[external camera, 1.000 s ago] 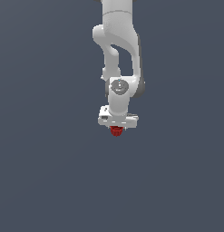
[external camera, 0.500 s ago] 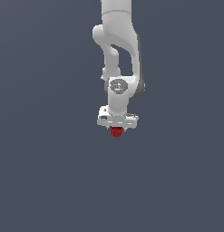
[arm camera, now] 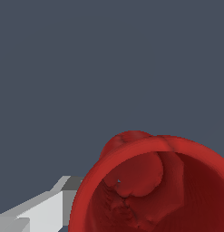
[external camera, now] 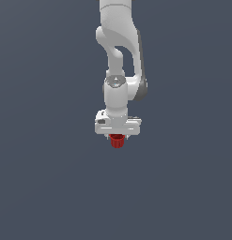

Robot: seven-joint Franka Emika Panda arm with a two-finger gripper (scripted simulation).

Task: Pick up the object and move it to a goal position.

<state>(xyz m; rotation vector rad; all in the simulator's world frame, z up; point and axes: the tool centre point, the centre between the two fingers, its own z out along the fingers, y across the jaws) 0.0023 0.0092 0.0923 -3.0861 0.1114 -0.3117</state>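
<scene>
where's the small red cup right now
In the exterior view, the small red ribbed cup sits near the frame's centre, directly beneath the white end effector and touching it. In the wrist view its open rim fills the foreground beside a white finger.

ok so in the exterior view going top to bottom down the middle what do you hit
White arm coming in from the upper edge → gripper with its wide white crossbar → small red cup poking out directly beneath it → plain dark grey background below.
</scene>
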